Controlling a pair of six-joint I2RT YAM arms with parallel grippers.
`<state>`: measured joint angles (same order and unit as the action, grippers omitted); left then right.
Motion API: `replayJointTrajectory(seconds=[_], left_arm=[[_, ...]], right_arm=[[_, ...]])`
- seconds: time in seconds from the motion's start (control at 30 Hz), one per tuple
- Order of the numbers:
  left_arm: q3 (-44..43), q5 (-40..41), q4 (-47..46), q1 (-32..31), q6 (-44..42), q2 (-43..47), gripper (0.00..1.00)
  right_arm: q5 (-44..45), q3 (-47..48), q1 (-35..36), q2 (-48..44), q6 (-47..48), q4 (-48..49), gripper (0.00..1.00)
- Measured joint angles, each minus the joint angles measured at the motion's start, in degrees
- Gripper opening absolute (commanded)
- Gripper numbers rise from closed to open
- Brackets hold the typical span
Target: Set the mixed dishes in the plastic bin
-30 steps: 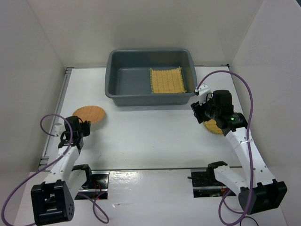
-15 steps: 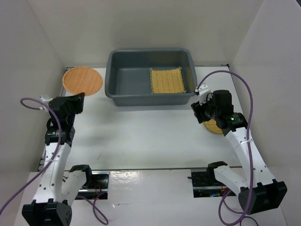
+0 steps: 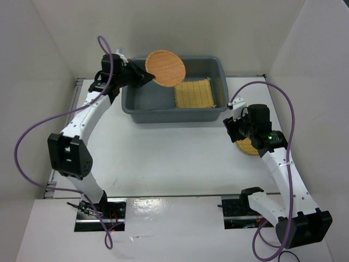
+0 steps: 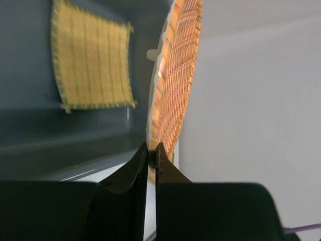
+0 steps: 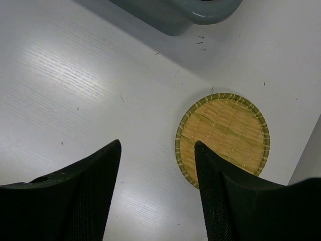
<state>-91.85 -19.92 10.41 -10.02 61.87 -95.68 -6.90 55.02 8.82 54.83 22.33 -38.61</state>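
Gripping the orange-brown round disc (image 3: pixel 165 68) by its edge, the left hand (image 3: pixel 145 77) holds it raised, level with the far rim of the plastic bin (image 3: pixel 163 113) in the overhead view. Only the left wrist view shows the fingers (image 4: pixel 134 166) clenched on the rim, with the disc edge-on and near upright. From overhead its broad face shows. The square yellow slatted mat (image 3: pixel 192 93) lies flat in the bin's right half, sides roughly parallel to the walls. The right hand (image 5: pixel 156 145) hovers released, jaws wide, grasping nothing. Its wrist view alone shows the paler yellow round disc (image 5: pixel 223 138) whole, flat on the white surface (image 3: pixel 163 158) near the bin's corner. White panels (image 3: pixel 49 49) enclose the surface on three sides
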Motion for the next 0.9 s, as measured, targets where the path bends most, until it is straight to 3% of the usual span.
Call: replayJointTrajectory(seconds=[0.5, 0.6, 0.77, 0.9], left_arm=[[-26.40, -10.43, 7.39, -5.88, -1.90, -31.89, 0.00], [-39.91, -10.62, 12.76, -6.05, -1.88, -41.29, 0.00], [-73.37, -10.91, 22.91, -6.69, -1.05, -61.07, 0.00], [-80.54, -11.89, 26.56, -7.08, 1.18, -66.84, 0.00]], right_arm=[[0.15, 0.00, -0.50, 0.00, 0.00, 0.00, 0.66], [0.22, 0.00, -0.50, 0.00, -0.02, 0.00, 0.66], [0.24, 0.00, -0.50, 0.02, -0.02, 0.02, 0.66], [0.24, 0.00, -0.50, 0.07, -0.02, 0.00, 0.66]])
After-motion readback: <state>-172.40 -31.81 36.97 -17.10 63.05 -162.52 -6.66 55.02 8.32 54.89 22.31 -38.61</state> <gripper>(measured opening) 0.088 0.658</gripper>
